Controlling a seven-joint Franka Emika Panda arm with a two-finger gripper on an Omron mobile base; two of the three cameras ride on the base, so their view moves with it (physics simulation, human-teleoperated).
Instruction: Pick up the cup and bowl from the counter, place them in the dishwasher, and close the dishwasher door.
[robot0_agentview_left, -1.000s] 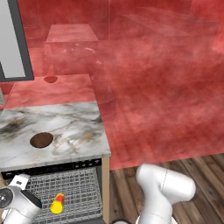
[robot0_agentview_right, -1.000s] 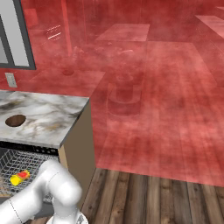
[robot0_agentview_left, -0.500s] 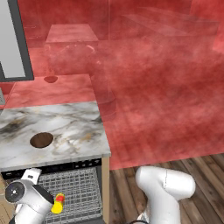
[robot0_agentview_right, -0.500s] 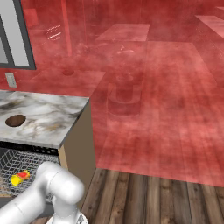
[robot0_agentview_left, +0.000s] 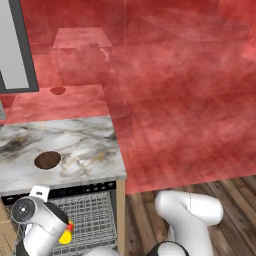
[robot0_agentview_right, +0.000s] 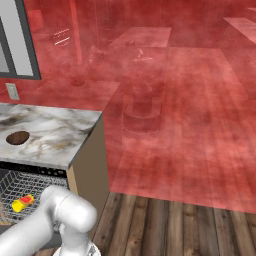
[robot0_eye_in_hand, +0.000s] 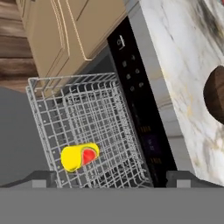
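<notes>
my gripper hangs above the open dishwasher, looking down into it; the two dark finger tips stand far apart at the bottom of the hand view, jaws spread wide with nothing between them, nothing held

the cup lies on its side in the silver wire rack, yellow body with a red patch showing. in the left base view the cup peeks out from behind my wrist, down in the rack; in the right base view the cup rests in the rack below the counter edge, red and yellow both visible

the bowl sits upright on the counter, dark brown, toward the slab's left front part, well apart from the cup. right base view: bowl on the marble counter, near its front edge. hand view: only an edge of the bowl shows at the right border, on the counter

black control strip of the dishwasher runs between rack and counter in the hand view. tan wooden cabinet front lies beyond the rack. the grey slab at the lower left of the hand view looks like the lowered dishwasher door, beside the rack

wood plank floor to the right of the counter
</notes>
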